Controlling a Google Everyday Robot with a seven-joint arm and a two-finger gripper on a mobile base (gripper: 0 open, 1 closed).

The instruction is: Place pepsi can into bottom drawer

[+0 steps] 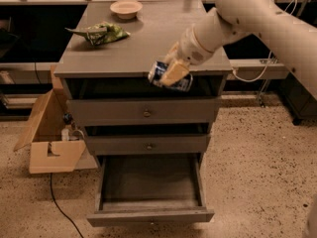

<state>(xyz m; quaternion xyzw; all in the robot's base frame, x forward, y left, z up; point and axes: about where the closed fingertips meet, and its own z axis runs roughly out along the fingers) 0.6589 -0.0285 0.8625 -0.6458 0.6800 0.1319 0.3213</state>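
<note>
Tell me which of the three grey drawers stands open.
The bottom drawer, pulled out with its tray floor showing; the top drawer and middle drawer, each with a knob, are pushed in. The gripper holds the pepsi can just above the top drawer.

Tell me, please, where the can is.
Camera view: the can is in the end effector at the cabinet front edge, right of centre, above the open bottom drawer.
</note>
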